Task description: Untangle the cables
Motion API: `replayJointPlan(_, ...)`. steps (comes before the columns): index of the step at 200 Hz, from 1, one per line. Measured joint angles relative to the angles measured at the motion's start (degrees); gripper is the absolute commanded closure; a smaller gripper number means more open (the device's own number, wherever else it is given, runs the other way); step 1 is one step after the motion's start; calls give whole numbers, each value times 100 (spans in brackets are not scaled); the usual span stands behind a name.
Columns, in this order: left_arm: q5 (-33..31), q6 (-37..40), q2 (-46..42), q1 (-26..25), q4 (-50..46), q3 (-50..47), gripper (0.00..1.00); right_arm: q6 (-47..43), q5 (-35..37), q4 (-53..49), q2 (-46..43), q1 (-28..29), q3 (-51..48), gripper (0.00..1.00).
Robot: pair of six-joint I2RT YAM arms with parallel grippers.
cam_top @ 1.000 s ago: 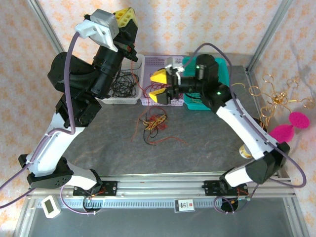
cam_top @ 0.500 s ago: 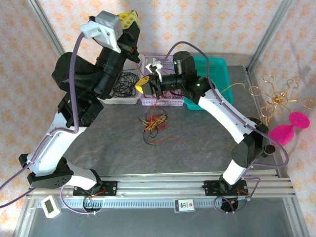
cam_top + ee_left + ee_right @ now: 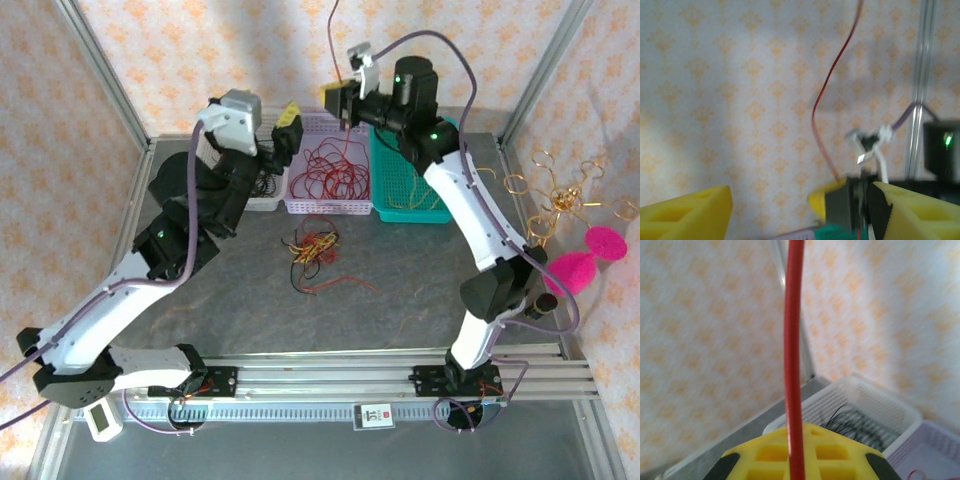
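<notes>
At the upper middle of the frame the right gripper (image 3: 334, 100) is raised above the baskets, pinched on a red cable (image 3: 331, 30) that runs straight up out of the top edge. Just left of it the left gripper (image 3: 288, 128) sits over the gap between the white basket (image 3: 255, 204) and the lilac basket (image 3: 300, 206). At the centre, a small bunch of cables (image 3: 312, 247) lies on the grey table (image 3: 400, 290).

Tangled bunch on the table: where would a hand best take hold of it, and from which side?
Probably the red strand trailing out of the bunch on its near side, taken from above: it lies flat on the table, clear of the knot.
</notes>
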Motion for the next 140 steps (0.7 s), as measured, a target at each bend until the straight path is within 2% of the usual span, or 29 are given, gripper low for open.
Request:
replayJointPlan(49,-236,-911,-1147,0,-291,-1460,26,22,1113,-20,1209,-7,1425,100)
replayJointPlan(109,-190,-2037,-1792,0,-907,-2800,27,24,2103,-232,2894,-70,1803,100)
replayJointPlan(140,-173,-2332,-1847,0,-1032,-3032,27,109,2271,-610,3305,-68,1700,100)
